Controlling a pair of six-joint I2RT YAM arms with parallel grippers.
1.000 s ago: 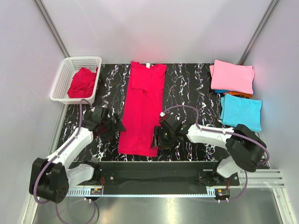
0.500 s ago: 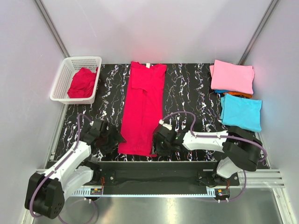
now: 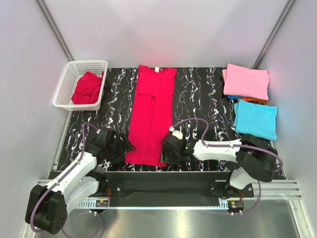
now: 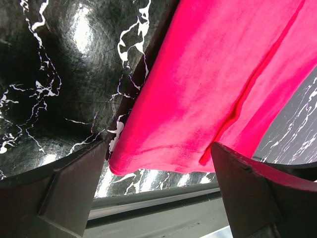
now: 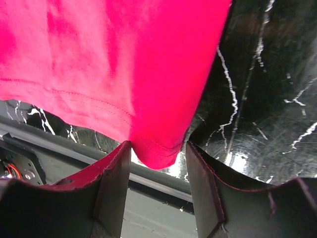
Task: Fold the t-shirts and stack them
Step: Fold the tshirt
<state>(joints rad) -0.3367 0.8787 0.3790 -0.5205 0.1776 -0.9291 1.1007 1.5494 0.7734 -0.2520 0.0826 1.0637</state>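
Observation:
A crimson-red t-shirt (image 3: 151, 114) lies flat on the black marbled table (image 3: 198, 91), folded lengthwise into a long strip, collar at the far end. My left gripper (image 3: 125, 148) is open at the shirt's near left hem corner (image 4: 148, 158). My right gripper (image 3: 166, 152) is open with the near right hem corner (image 5: 158, 148) between its fingers (image 5: 111, 183). A second crimson shirt (image 3: 87, 88) lies crumpled in the white basket (image 3: 65, 84). Folded pink (image 3: 246, 82), orange (image 3: 253, 100) and turquoise (image 3: 255, 119) shirts lie at the right.
The white mesh basket stands at the table's far left corner. The table's near edge and a metal rail (image 4: 163, 198) lie just below the hem. Grey walls enclose the table on three sides.
Both grippers have moved toward the near edge, from beside the shirt's lower part down to its hem corners. The shirt has not moved.

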